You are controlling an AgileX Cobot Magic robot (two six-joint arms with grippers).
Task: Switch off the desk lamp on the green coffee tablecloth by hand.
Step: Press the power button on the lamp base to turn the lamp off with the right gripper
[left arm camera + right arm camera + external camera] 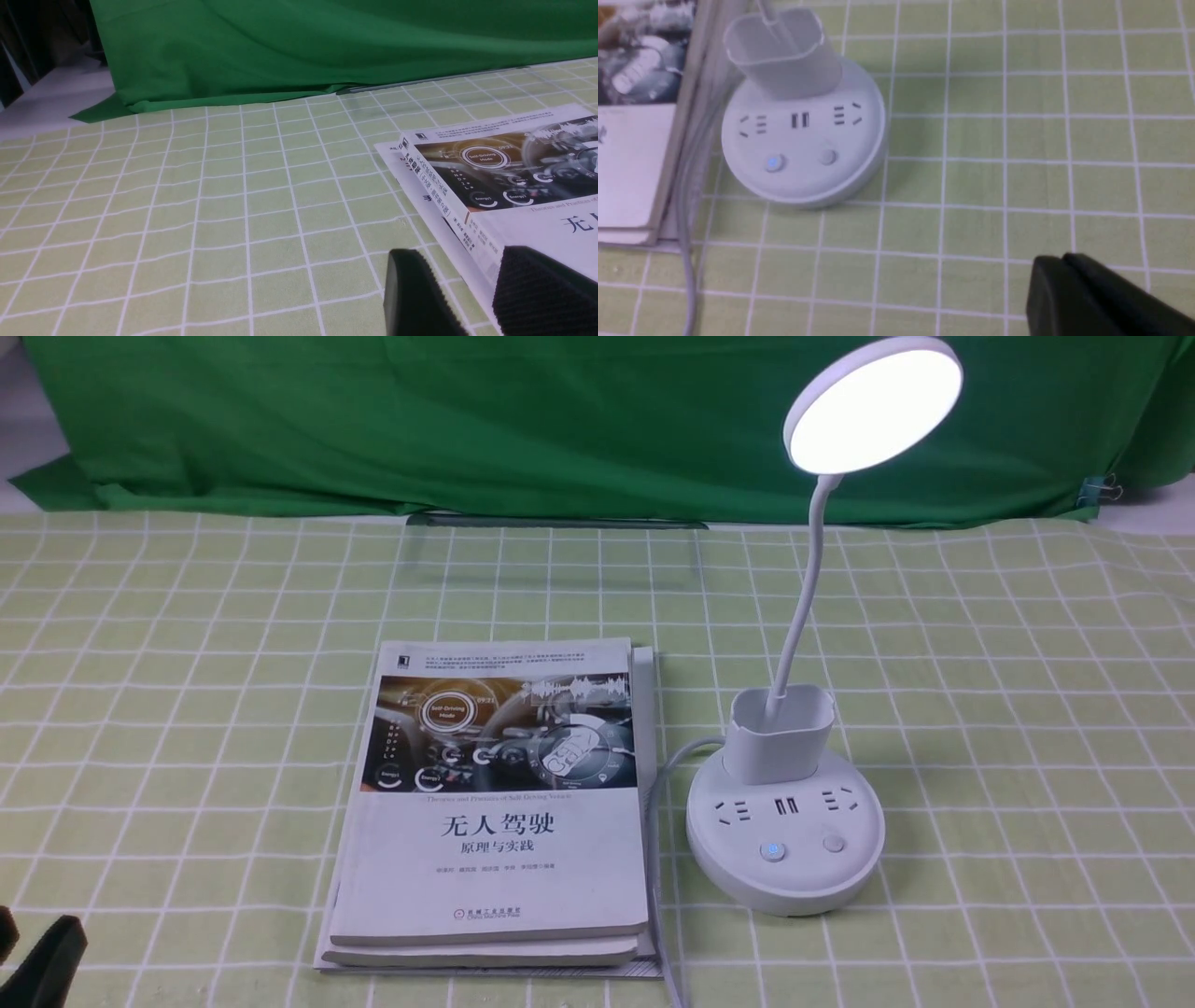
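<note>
The desk lamp (pixel 784 835) stands right of centre on the green coffee tablecloth (pixel 187 709). Its disc head (pixel 873 406) glows white. On the round base, the left button (pixel 772 851) is lit blue and the right button (pixel 834 844) is plain. The base also shows in the right wrist view (pixel 803 140). My right gripper (pixel 1057 262) is shut and empty, well above the cloth, off to the side of the base and apart from it; it is out of the front view. My left gripper (pixel 458 255) is open and empty beside the book's corner, and a part of it shows at the front view's bottom-left corner (pixel 42 961).
A stack of books (pixel 495 803) lies left of the lamp, close to its base. The lamp's grey cable (pixel 658 784) runs between the books and the base toward the front edge. A dark green backdrop cloth (pixel 467 420) hangs behind the table.
</note>
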